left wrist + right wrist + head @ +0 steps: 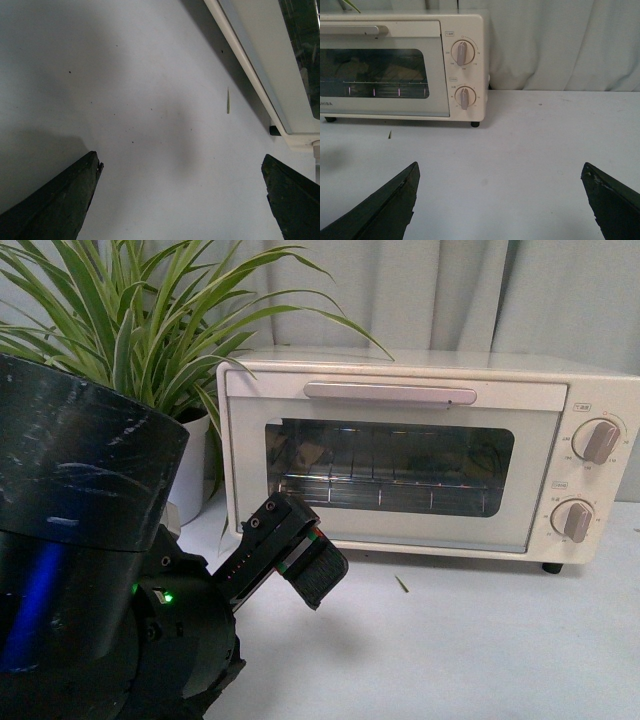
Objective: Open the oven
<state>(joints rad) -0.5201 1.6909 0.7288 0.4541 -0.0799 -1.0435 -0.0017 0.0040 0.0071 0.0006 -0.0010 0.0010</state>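
The left fingers (pixel 55 205) are spread wide apart with nothing between them, only bare pale worktop (pixel 150 100) showing in the gap, and the right fingers (pixel 380 210) are splayed just as wide and hold nothing either. From the front, the left arm (pixel 270 540) reaches forward low down, its dark tip hanging above the worktop a little short of the oven's lower left corner and not touching it. The oven (pixel 245 490) sits at the back of the worktop with a pale curtain (pixel 450 290) close behind it. It is a cream-white box with its door (pixel 540 480) closed flat against the front. The pale bar handle (pixel 390 391) runs along the top of the door, untouched. Through the glass a wire rack (pixel 380 488) can be made out inside. Two beige knobs (pixel 600 441) sit one above the other on the panel at the right of the door. A striped green plant (pixel 130 330) in a white pot (pixel 190 475) stands just beside the oven's left side, its leaves arching over the top. A thin sliver of leaf (pixel 401 584) lies on the worktop in front of the oven. The right wrist view shows the oven well ahead of the right fingers and off to their left, with open worktop between.
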